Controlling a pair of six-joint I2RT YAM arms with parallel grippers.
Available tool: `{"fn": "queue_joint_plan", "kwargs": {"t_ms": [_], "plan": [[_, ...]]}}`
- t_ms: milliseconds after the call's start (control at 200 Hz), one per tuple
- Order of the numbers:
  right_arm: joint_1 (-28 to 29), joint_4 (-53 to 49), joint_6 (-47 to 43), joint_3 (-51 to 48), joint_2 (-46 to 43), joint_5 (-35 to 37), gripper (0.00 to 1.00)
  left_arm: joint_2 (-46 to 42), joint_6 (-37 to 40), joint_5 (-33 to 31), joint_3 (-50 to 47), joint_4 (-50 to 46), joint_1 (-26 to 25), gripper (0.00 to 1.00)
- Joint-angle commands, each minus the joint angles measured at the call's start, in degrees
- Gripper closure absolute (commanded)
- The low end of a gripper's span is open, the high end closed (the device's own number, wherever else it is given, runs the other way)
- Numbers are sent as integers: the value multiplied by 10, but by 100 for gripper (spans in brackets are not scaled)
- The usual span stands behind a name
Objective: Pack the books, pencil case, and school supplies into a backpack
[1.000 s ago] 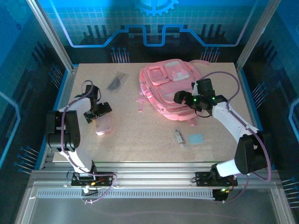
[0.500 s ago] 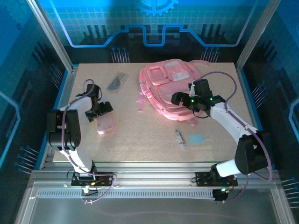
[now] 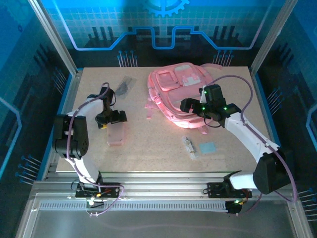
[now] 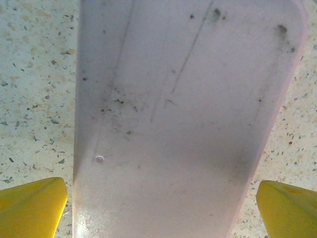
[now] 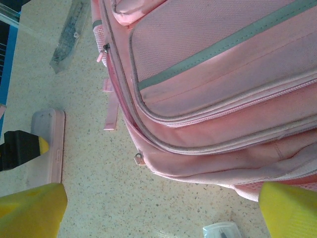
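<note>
The pink backpack (image 3: 176, 89) lies flat at the back centre of the table. My right gripper (image 3: 187, 105) hovers open over its near edge, and the zip seams and a zipper pull (image 5: 138, 157) lie just ahead of the right gripper (image 5: 161, 213). The pale-pink pencil case (image 3: 116, 134) lies flat on the left. My left gripper (image 3: 112, 119) is open astride its far end. The pencil case (image 4: 178, 99) runs between the yellow fingertips (image 4: 29, 208), with a small gap on each side. A whitish tube (image 3: 188, 145) and a light-blue pad (image 3: 208, 147) lie near the backpack. The books are out of view.
A dark grey translucent item (image 3: 125, 87) lies at the back left of the table. A loose pink strap (image 3: 149, 110) trails from the backpack's left side. Metal frame posts and blue panels stand around the table. Bare tabletop (image 3: 148, 153) stretches between the pencil case and the tube.
My left gripper has swung right toward the table's middle, and the pencil case beneath it has shifted slightly right and turned. My right gripper has edged left along the backpack's near edge.
</note>
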Motion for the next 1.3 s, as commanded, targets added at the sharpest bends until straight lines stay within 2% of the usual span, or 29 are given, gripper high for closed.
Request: {"fn": "queue_joint_plan", "kwargs": {"t_ms": [0,235,405,765,895,1296], "plan": [[7,-20,-2,6,-16,21,0,2,58,6,28,-53,-19,1],[8,1,6,-2,-13,16,0,35,114,23,50,-60,-21,1],[8,1,1,0,-13,16,0,67,117,-34,50,-56,-20,1],[8,6,3,-2,-5,14,0,-15,107,-79,30,-48,-20,1],[12,9,5,1,-2,14,0,-17,111,-96,26,-46,-16,1],[17,11,3,-3,-8,20,0,53,115,-72,24,-28,5,1]]}}
